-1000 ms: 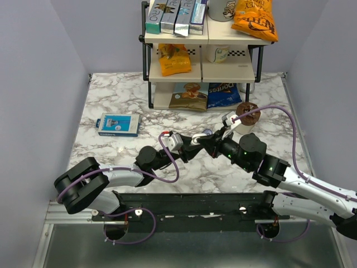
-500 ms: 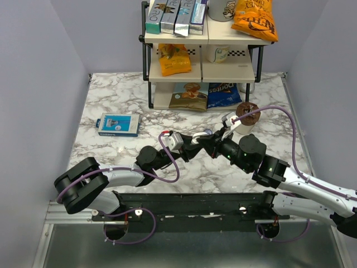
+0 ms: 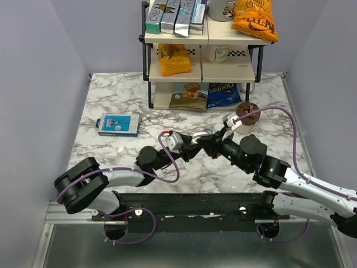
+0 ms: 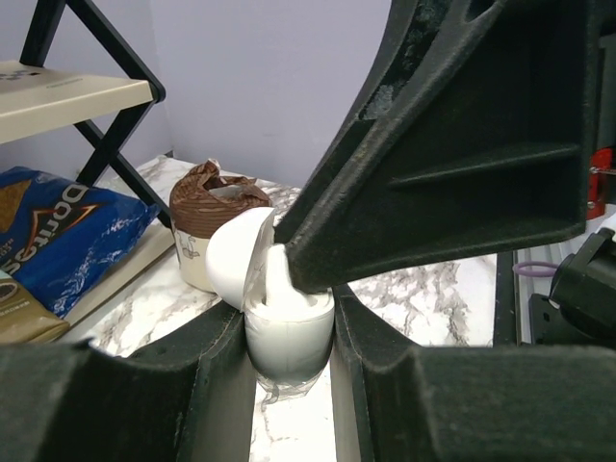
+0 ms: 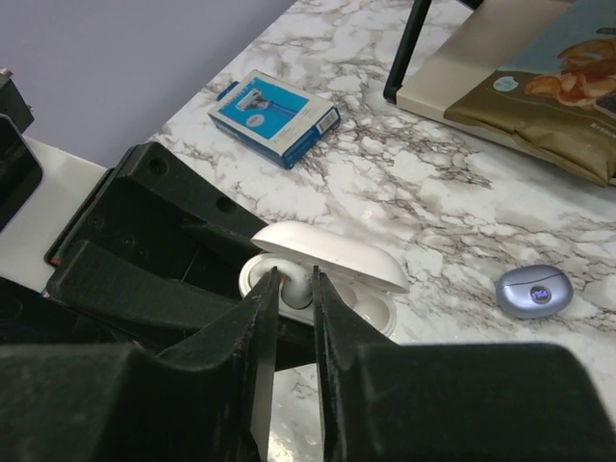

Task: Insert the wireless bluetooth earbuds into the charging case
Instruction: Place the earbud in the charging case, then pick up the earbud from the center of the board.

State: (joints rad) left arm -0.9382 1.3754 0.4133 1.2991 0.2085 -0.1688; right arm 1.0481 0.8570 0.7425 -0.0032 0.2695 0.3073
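Note:
The charging case I see is white, not lavender: a clamshell (image 5: 327,252) with its lid up, also in the left wrist view (image 4: 289,337). My left gripper (image 4: 289,385) is shut on its body and holds it upright well above the marble; in the top view this gripper (image 3: 195,139) is mid-table. My right gripper (image 5: 296,289) is opening slightly around a white earbud (image 5: 298,281) that sits at the case's left well. The right well (image 5: 371,313) is empty. No purple buds show. A second earbud is not in view.
A small lavender-blue closed oval object (image 5: 534,291) lies on the marble right of the case. A blue box (image 3: 117,124) lies at the left. A brown-topped cup (image 3: 247,114) stands behind the grippers. A snack rack (image 3: 201,56) fills the back.

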